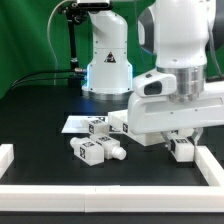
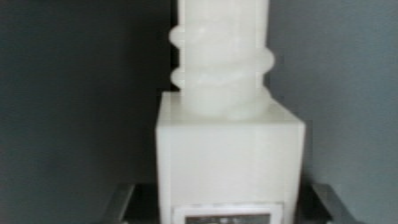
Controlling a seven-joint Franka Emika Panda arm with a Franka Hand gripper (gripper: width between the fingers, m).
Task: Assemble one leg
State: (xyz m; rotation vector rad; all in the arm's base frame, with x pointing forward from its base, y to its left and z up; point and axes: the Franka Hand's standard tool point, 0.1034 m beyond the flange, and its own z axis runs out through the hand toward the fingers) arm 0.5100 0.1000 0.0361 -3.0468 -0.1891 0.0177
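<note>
White plastic, the leg [image 1: 182,150] sits under the gripper [image 1: 181,143], well to the exterior view's right of the marker board [image 1: 74,123]. Three loose legs [image 1: 90,151] lie nearer that board. Only the wrist view shows its ridged round end; both views show the dark fingers [image 2: 128,203] pressed against both sides of the leg.

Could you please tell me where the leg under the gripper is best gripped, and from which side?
Grip the leg by its square block body, jaws on its two flat parallel sides, coming from above. The ridged round end is narrower and curved, so likelier to slip.
</note>
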